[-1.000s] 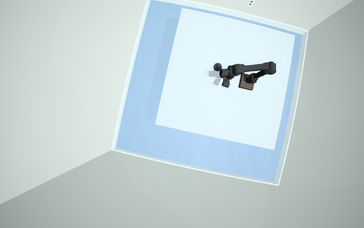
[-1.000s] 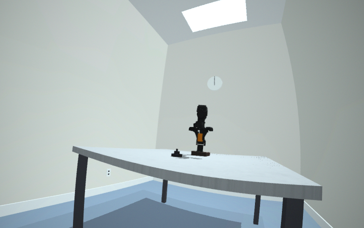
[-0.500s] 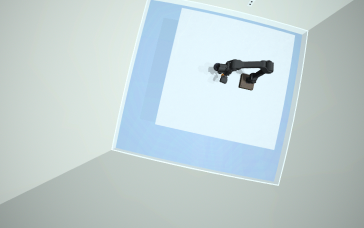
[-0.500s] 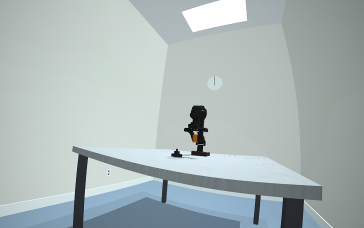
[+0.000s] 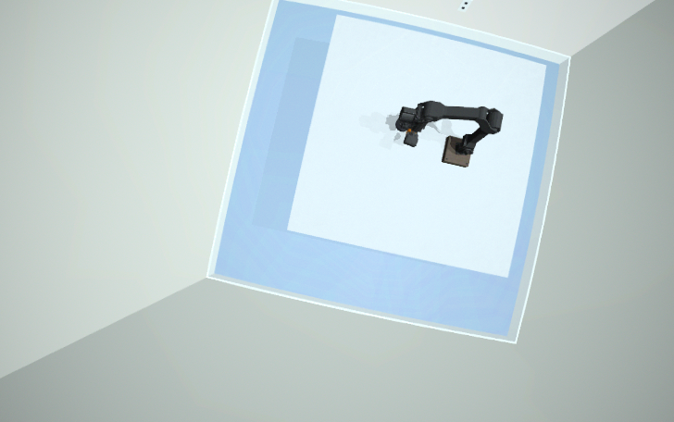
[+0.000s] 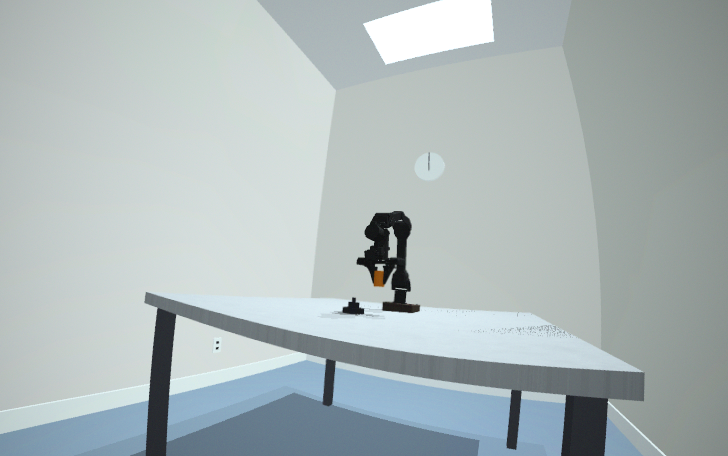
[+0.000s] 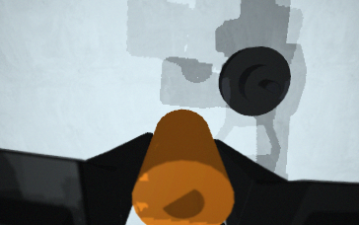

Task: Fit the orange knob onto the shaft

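Observation:
My gripper (image 5: pixel 409 130) (image 6: pixel 379 279) (image 7: pixel 181 142) is shut on the orange knob (image 6: pixel 378 277) (image 7: pixel 183 133), which hangs upright well above the table top. In the wrist view a darker half-round mark with one straight edge shows on the knob's near end face. The dark round pedestal (image 6: pixel 352 309) (image 7: pixel 236 101) stands on the table, ahead and to the right of the knob in the wrist view and lower left of it in the exterior view. Its short shaft (image 6: pixel 353 300) (image 7: pixel 272 88) stands up bare. The shaft's flat side cannot be made out. In the top view the arm hides the pedestal.
The arm's brown base block (image 5: pixel 455 155) (image 6: pixel 401 307) is on the white table (image 5: pixel 388 198) (image 6: pixel 456 333), to the right of the pedestal in the exterior view. Shadows of the arm fall around the pedestal.

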Tool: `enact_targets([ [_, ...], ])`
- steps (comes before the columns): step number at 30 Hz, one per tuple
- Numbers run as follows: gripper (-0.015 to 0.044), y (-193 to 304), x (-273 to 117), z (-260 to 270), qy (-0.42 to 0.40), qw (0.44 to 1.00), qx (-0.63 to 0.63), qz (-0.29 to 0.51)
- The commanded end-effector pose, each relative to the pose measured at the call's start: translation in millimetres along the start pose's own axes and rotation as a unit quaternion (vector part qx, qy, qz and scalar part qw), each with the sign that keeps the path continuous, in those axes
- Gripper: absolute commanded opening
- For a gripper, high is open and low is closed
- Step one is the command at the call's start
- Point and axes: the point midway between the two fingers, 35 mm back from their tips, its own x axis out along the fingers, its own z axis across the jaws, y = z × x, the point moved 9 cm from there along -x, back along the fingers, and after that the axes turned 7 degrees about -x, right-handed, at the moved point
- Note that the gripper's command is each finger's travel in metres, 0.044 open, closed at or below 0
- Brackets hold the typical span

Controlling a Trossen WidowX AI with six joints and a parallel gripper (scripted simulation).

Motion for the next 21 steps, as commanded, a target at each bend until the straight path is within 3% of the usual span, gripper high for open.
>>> enact_targets([
  [1,0.0,-6.4,3.0,-13.5,0.003,1.0,-0.003,-0.002],
  [21,0.0,-21.6,18.2,-73.2,0.009,1.0,-0.007,-0.001],
])
